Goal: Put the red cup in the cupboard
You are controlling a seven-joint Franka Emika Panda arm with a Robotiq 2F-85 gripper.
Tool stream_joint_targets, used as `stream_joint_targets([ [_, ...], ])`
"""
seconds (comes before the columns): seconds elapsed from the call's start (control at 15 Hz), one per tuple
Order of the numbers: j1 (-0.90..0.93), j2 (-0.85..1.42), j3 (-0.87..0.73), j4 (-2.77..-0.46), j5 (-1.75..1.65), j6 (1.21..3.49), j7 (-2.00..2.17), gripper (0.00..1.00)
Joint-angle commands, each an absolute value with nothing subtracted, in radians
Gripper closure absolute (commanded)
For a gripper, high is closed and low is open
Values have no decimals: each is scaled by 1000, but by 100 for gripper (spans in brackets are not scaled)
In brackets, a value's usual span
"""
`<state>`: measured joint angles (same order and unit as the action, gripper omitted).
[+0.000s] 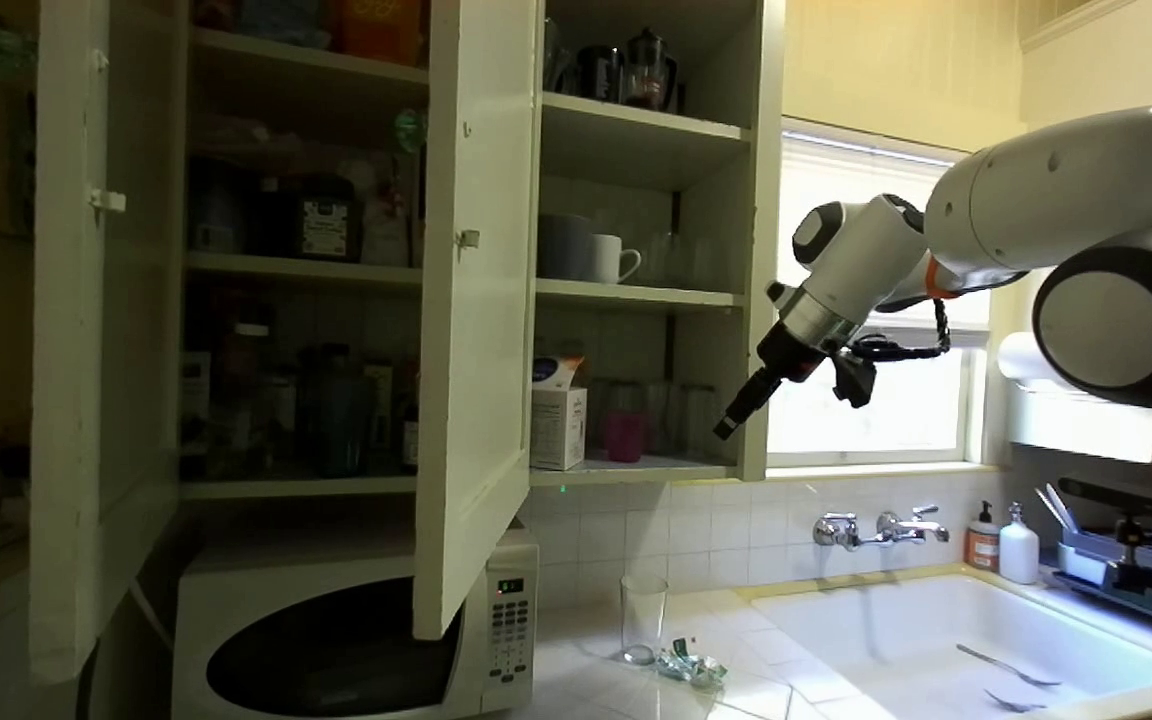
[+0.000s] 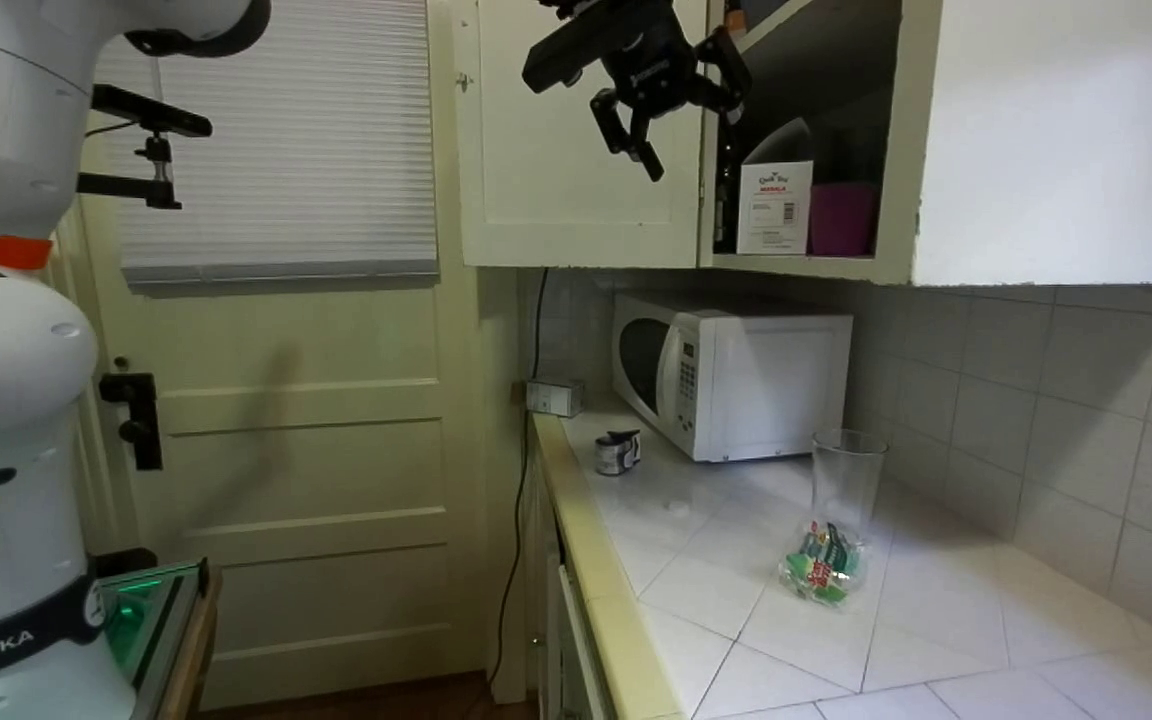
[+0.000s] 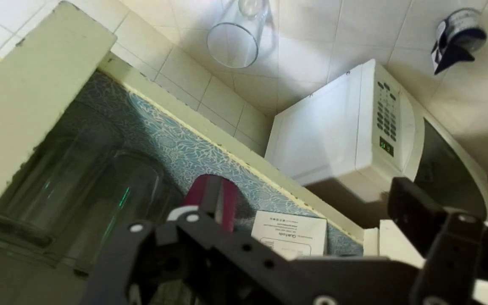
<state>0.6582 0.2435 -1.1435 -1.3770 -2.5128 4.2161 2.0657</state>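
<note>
One red cup [image 1: 625, 437] stands in the cupboard [image 1: 760, 250], apart from the gripper [image 1: 724, 430].

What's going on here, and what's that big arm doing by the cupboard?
A robot arm has the job of putting the red cup in the cupboard. The cup stands on the lowest shelf, beside a white box, so that looks done. Its gripper, a sort of claw, is open in front of the cupboard, holding nothing.
</note>
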Motion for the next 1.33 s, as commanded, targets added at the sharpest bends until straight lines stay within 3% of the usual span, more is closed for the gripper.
stream_joint_targets([
  [0.0,861,278,-1360,-1419,-2513,4228,1894,0],
  [0.33,1090,366,-1599,-1474,-2513,4228,1696,0],
  [0.6,1148,438,-1695,-1502,-2513,4228,1524,0],
  [1.0,1123,433,-1664,-1476,-2495,4220,1540,0],
  [1.27,1065,350,-1547,-1436,-2497,4252,1303,0],
])
